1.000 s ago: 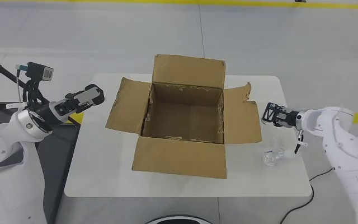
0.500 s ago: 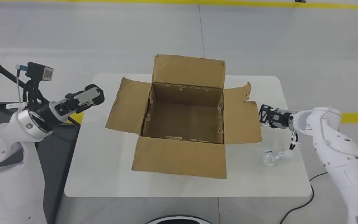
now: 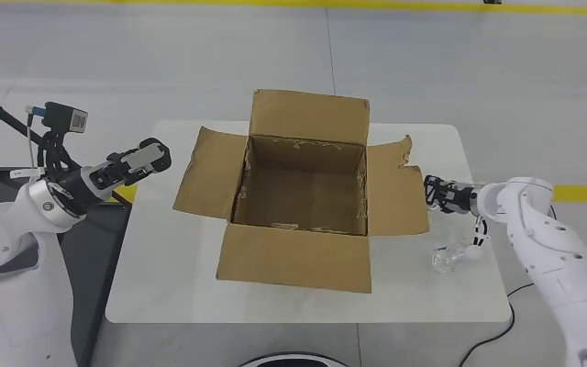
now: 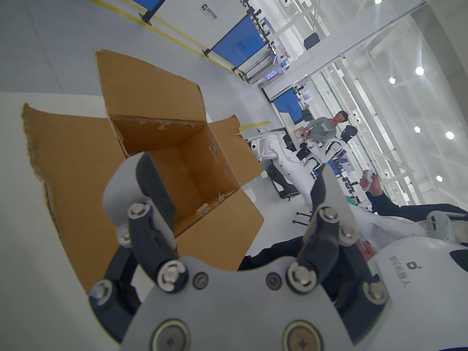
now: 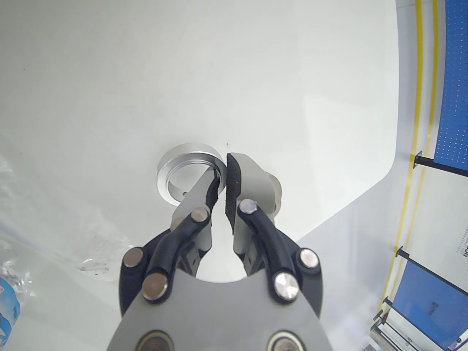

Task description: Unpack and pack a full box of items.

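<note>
An open cardboard box (image 3: 295, 255) stands mid-table with all flaps folded out, and its inside looks empty. Its left flap (image 4: 73, 169) faces my left gripper (image 4: 236, 175), which is open and holds nothing. That gripper (image 3: 151, 156) hangs at the table's left edge. My right gripper (image 3: 435, 194) is at the outer edge of the box's right flap. It is shut on the rim of a silver metal ring (image 5: 175, 169), one finger inside and one outside. A clear plastic bottle (image 3: 447, 258) lies on the table just in front of that arm.
The white table (image 3: 165, 284) has bare room left of and in front of the box. The bottle's blue label (image 5: 7, 305) lies close beside the right gripper. The table's rounded corner (image 5: 380, 169) is nearby, with floor beyond it.
My right gripper has moved down a little with the ring, beside the box's right flap. The left arm has stayed put.
</note>
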`<state>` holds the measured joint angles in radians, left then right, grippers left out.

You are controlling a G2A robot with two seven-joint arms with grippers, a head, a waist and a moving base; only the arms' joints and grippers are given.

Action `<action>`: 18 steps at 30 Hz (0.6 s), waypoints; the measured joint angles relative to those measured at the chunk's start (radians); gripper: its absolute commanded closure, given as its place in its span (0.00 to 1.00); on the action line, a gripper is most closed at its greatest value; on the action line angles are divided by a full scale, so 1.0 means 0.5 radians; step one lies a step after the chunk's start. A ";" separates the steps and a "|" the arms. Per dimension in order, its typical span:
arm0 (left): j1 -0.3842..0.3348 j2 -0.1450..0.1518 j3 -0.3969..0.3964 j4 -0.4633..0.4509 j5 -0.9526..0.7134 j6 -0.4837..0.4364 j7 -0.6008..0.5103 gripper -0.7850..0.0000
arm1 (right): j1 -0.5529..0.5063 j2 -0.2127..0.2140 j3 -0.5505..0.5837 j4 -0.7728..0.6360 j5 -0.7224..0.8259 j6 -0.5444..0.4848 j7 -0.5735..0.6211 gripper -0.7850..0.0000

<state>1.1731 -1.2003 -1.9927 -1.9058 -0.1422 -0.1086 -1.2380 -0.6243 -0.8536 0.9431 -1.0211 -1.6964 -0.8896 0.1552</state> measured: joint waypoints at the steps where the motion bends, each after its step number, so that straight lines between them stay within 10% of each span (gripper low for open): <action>1: 0.000 0.000 0.000 0.000 0.000 0.000 0.000 0.00 | 0.002 -0.001 -0.001 0.003 -0.003 0.000 -0.003 1.00; 18: 0.000 0.000 0.000 0.000 0.000 0.000 0.000 0.00 | 0.003 -0.018 0.001 0.017 -0.008 -0.018 0.009 0.71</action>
<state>1.1731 -1.2003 -1.9927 -1.9058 -0.1422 -0.1086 -1.2380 -0.6227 -0.8625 0.9434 -1.0125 -1.7006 -0.8988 0.1598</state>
